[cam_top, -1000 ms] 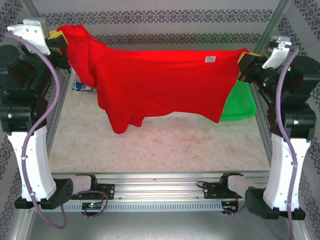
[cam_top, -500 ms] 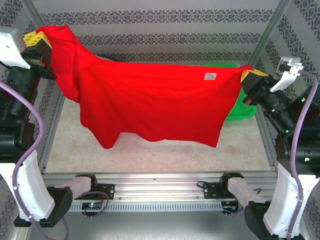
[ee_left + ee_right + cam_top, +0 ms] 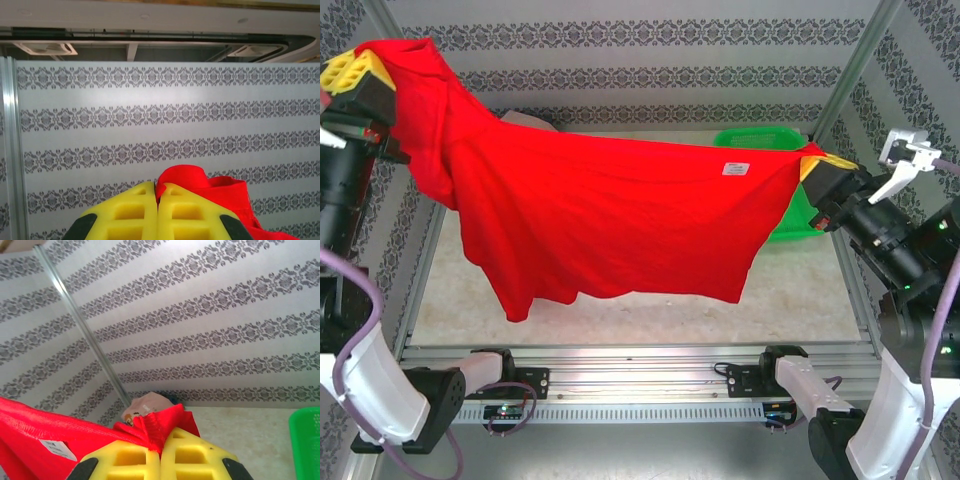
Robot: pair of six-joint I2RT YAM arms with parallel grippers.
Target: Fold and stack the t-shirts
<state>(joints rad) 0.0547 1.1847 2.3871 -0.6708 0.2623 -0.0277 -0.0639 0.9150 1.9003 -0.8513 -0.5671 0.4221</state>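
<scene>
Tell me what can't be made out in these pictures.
Green basket: top view, red t-shirt covers most of it, contents hidden.
Neck label: top view, print too small to read.
Pinkish printed cloth: right wrist view, partly behind the shirt.

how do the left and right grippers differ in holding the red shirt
The left gripper holds its end higher in the overhead view than the right gripper, so the top edge of the red shirt slopes down toward the right one. The white label lies near the right gripper, far from the left gripper. Both are shut on the shirt, which hangs stretched between them.
</scene>
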